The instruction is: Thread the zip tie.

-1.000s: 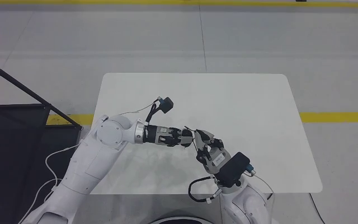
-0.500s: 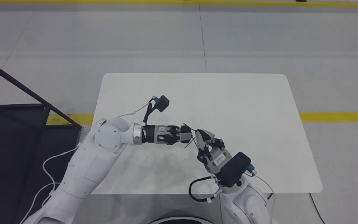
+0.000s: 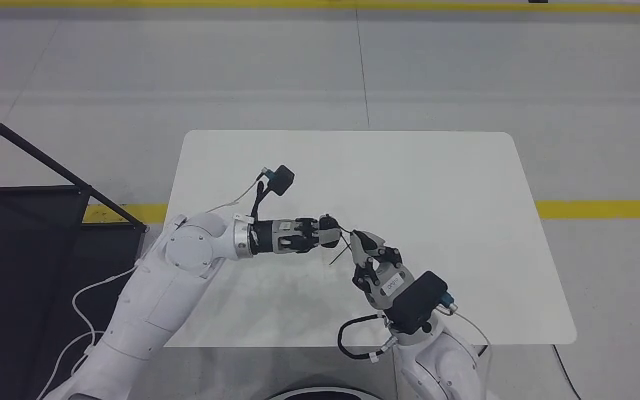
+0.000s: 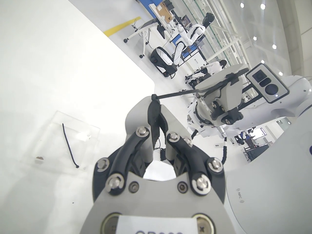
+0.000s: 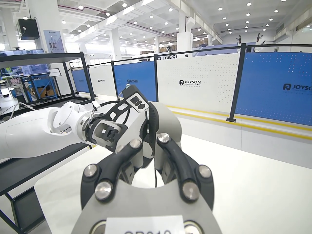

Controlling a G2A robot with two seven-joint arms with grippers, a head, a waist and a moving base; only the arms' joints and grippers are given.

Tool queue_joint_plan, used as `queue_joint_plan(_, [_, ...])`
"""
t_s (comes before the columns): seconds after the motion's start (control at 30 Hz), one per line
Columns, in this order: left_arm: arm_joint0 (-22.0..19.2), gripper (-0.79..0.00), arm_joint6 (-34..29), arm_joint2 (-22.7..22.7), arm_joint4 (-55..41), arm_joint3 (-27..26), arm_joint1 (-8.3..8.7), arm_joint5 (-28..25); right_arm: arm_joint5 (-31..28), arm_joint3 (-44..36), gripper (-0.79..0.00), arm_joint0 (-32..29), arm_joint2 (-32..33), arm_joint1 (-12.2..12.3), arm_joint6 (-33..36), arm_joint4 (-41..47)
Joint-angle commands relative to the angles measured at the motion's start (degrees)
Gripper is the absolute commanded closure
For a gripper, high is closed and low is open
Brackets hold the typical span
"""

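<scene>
Black pads of the left gripper (image 4: 154, 104) press together on the head end of the zip tie (image 4: 175, 94). We see its strap run straight across to the right gripper (image 5: 150, 116), whose fingers are clamped on the other end. Both grippers meet above the near middle of the white table (image 3: 450, 180). On the table close by, a second black tie (image 4: 69, 147) lies on a clear plastic sheet (image 4: 82, 129).

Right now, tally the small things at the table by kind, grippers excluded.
Thin black plastic zip ties: 2, the held zip tie and the loose zip tie
Clear flat plastic sheet: 1
Small brown scrap: 1
Total: 4
</scene>
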Motion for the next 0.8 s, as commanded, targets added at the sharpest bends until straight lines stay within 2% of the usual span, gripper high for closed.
queue_joint_plan(0.0, [0.2, 0.0, 0.6, -0.1, 0.1, -0.1, 0.05, 0.0, 0.1, 0.0, 0.0, 0.0, 0.0, 0.0, -0.1, 0.0])
queue_joint_plan(0.43, [1.4, 0.0, 4.1, -1.1, 2.6, -1.2, 0.41, -0.9, 1.7, 0.0, 0.0, 0.1, -0.3, 0.0, 1.7, -1.8])
queue_joint_plan(0.77, [3.7, 0.0, 10.4, -1.5, 12.7, -4.9, 0.61, 1.2, 4.1, -0.1, 0.0, 0.3, -1.1, -0.1, 2.9, -4.0])
